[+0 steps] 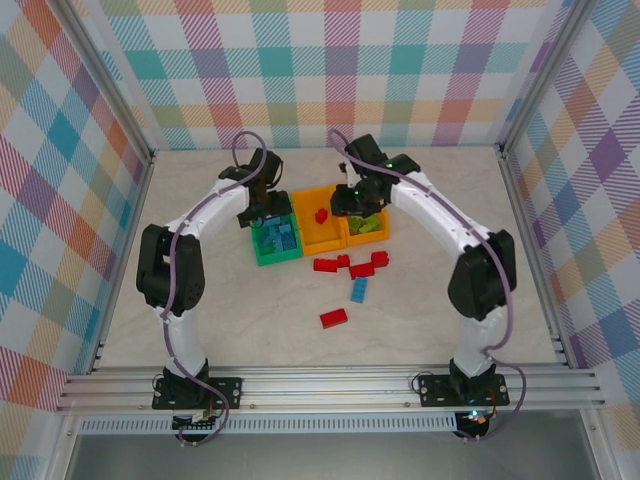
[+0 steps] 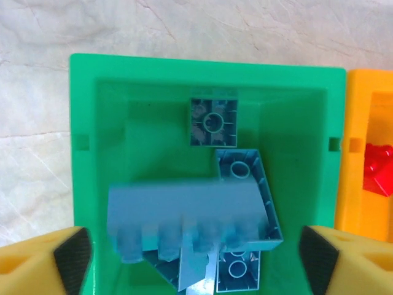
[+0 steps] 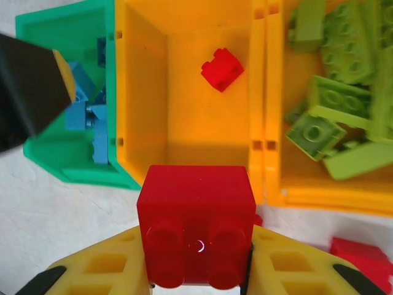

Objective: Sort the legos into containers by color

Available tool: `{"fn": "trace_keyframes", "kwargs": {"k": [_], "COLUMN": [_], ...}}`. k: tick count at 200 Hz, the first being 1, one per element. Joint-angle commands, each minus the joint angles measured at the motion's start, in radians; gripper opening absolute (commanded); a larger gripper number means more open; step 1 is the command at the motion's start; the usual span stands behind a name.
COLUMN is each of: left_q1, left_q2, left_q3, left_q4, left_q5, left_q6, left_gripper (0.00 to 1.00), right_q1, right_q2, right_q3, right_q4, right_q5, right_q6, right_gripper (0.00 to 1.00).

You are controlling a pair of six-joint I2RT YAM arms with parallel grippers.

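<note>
Right claw (image 3: 199, 270) clamped on red brick (image 3: 196, 215); left claw (image 2: 196, 258) jaws wide apart.
Red brick in middle orange bin (image 3: 184, 132). Left claw over green bin (image 2: 83, 123), blue bricks (image 2: 190, 212) inside. Loose legos (image 1: 360, 268) on surface (image 1: 250, 320).

The white left arm (image 1: 205, 222) with black joints rises from its base, bends at the elbow and reaches forward and inward, with the wrist pointing down. The left gripper (image 2: 196, 261) has its yellow fingers (image 2: 37, 264) spread wide, and nothing touches their black pads. The right arm (image 1: 440, 215) mirrors this pose. The right gripper (image 3: 196, 270) is closed on a red plastic brick (image 3: 195, 209), clamped between its two fingers.
</note>
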Motion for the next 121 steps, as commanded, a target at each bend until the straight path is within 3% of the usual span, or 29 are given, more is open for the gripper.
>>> {"fn": "trace_keyframes", "kwargs": {"k": [1, 52, 85, 103, 121], "left_q1": [0.013, -0.001, -0.025, -0.041, -0.061], "left_q2": [-0.070, -0.264, -0.420, -0.495, -0.559], "left_q3": [-0.012, -0.149, -0.279, -0.350, -0.429], "left_q4": [0.006, 0.029, 0.053, 0.062, 0.093], "left_q5": [0.033, 0.049, 0.040, 0.031, 0.040], "left_q6": [-0.018, -0.045, -0.048, -0.042, -0.018], "left_gripper": [1.00, 1.00, 1.00, 1.00, 1.00], "right_q1": [0.008, 0.022, 0.022, 0.022, 0.025], "right_q2": [0.117, 0.343, 0.411, 0.405, 0.383], "right_q3": [0.092, 0.394, 0.476, 0.476, 0.472], "right_q4": [-0.035, -0.171, -0.233, -0.227, -0.222], "right_q5": [-0.071, -0.038, -0.013, -0.018, -0.021], "right_q6": [0.071, 0.052, 0.047, 0.052, 0.048], "right_gripper": [0.25, 0.30, 0.43, 0.60, 0.68]}}
